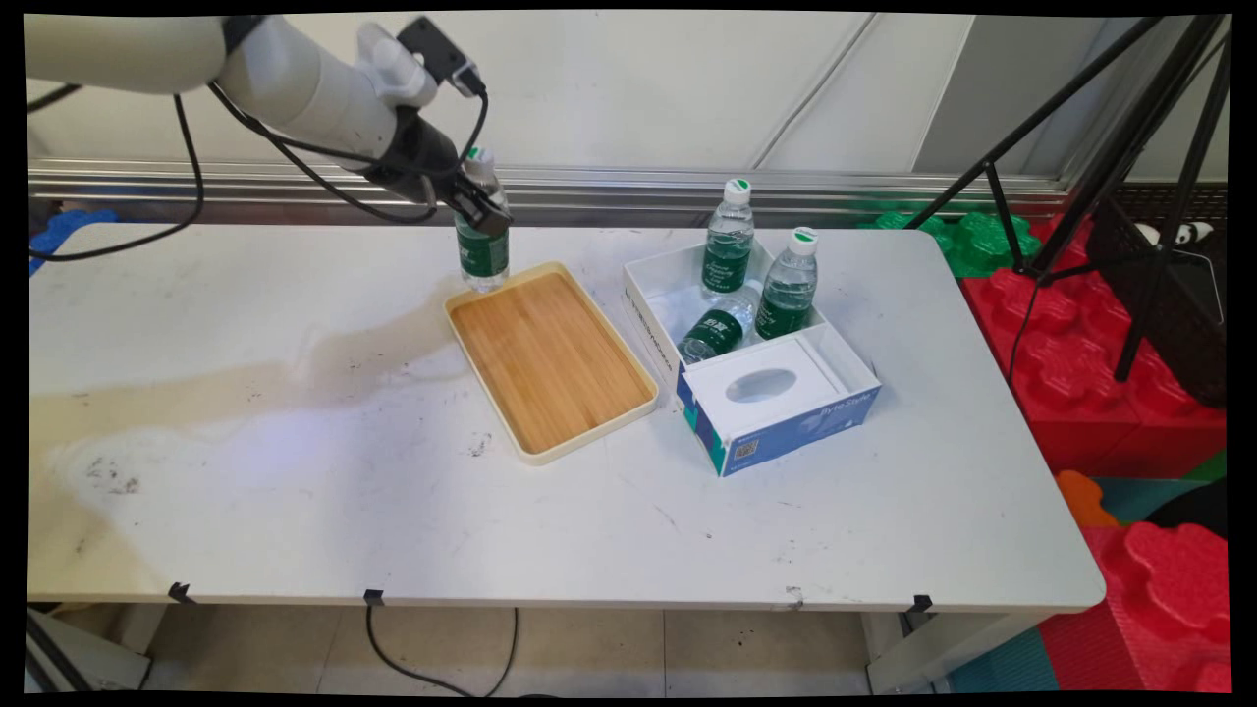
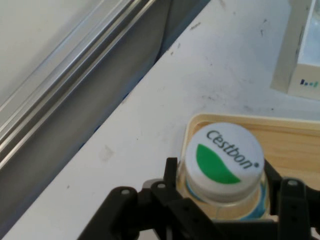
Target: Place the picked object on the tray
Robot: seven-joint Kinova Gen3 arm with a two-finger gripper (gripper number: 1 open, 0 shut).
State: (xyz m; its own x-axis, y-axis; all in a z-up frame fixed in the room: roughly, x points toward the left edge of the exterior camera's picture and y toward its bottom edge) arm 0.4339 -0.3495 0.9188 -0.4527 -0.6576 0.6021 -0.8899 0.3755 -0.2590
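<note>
Overhead, the main view showed a white table [image 1: 295, 471] seen from its near side. The black gripper [image 1: 479, 208] came in from the upper left and was clamped on the upper part of a small water bottle [image 1: 482, 257] with a green label and a white cap. That bottle stood upright at the far corner of a wooden tray [image 1: 550, 358]; whether its base sat on the tray, on the table, or hung just above could not be told. To the right of the tray, close beside it, lay a white open box [image 1: 648, 295] holding 3 more bottles [image 1: 728, 245], 2 upright and 1 lying down. A blue and white tissue box [image 1: 776, 407] sat in the near end of that box.

Next, the hand view looked straight down on the bottle's cap [image 2: 222, 157], white with a green leaf shape and lettering. The black fingers [image 2: 170, 175] pressed in from both sides below the neck, pinching the upper body. The tray's pale rim and wooden floor lay beneath, so the bottle hung over the tray's corner.

As a judgement, the bottle looked full and so moderately heavy. Its thin clear plastic would likely give at the middle and slip at the label. The stiffer neck under the cap seemed the surest place to hold.
</note>
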